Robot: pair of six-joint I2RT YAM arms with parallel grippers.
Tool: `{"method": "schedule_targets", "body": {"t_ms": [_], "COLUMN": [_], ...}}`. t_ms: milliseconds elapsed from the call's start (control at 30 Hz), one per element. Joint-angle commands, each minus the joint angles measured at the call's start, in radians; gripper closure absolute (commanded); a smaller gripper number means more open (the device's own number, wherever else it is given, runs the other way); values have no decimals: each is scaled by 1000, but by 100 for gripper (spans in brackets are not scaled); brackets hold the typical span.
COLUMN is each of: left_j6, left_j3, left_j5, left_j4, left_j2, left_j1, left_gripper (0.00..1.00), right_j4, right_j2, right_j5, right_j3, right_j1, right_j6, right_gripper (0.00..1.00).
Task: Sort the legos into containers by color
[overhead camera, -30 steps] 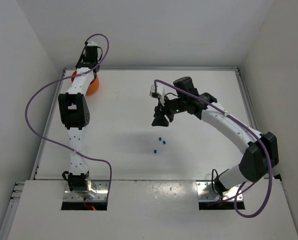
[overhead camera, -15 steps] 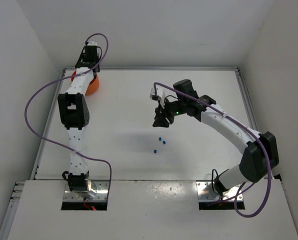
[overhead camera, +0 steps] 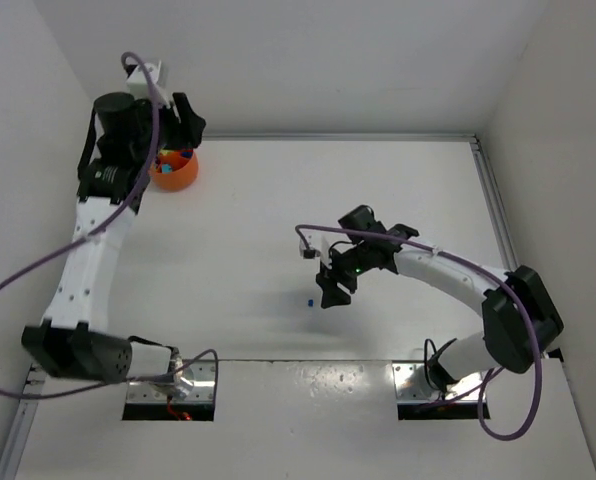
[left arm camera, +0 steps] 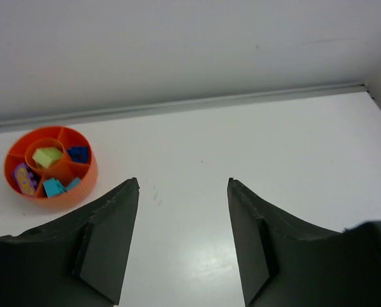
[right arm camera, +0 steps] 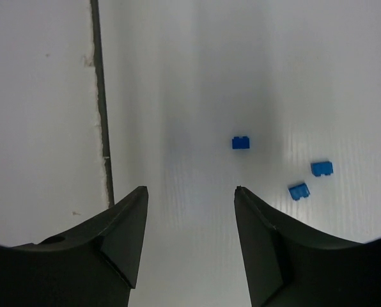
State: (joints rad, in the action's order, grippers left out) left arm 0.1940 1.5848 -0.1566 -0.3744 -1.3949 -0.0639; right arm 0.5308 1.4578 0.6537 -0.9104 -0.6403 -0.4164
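my right gripper (right arm camera: 190, 192) hung open and empty over the table (right arm camera: 178, 77), nothing between its jaws. three blue bricks (right arm camera: 240, 142) lay loose ahead of it, one alone and two close together further to the side, none of them in line with the gap. my left gripper (left arm camera: 183, 185) was open and empty too, up near the far wall, with the bowl (left arm camera: 75, 190) off to one side. the pieces (left arm camera: 46, 155) in it were lime, blue, purple and teal, apart by colour as far as i could see.

the risk, as i judged it: the bricks were tiny, so coming down off centre could flick one away instead of pinching it. a finger might also nudge one of the pair. the bowl was well apart from the bricks — a shallow grip could lose one on the carry, or drop it in the wrong compartment.
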Motion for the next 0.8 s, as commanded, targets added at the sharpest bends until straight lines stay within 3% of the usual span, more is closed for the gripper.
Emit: {"method": "schedule_targets", "body": {"t_ms": [0,200,400,767], "left_j6": [79,113,131,140], "left_j3": [-184,-273,-293,-312], "left_j5": [-129,-184,-139,-150], "left_j4": [-29,-66,-66,-57], "left_j2": [75,181,203,174], "left_j1": [32,50,50,59], "left_gripper": [36,35,33,32], "right_j4": [-54,-136,-164,-199], "right_j2": [-14,104,228,315], "right_j5": [-18,-158,-322,-373], "right_j3": [8,9,-51,-62], "right_j1": [-64,-150,-190,-228], "right_j6": [-74,-128,-35,-4], "right_gripper": [43,43,39,45]}}
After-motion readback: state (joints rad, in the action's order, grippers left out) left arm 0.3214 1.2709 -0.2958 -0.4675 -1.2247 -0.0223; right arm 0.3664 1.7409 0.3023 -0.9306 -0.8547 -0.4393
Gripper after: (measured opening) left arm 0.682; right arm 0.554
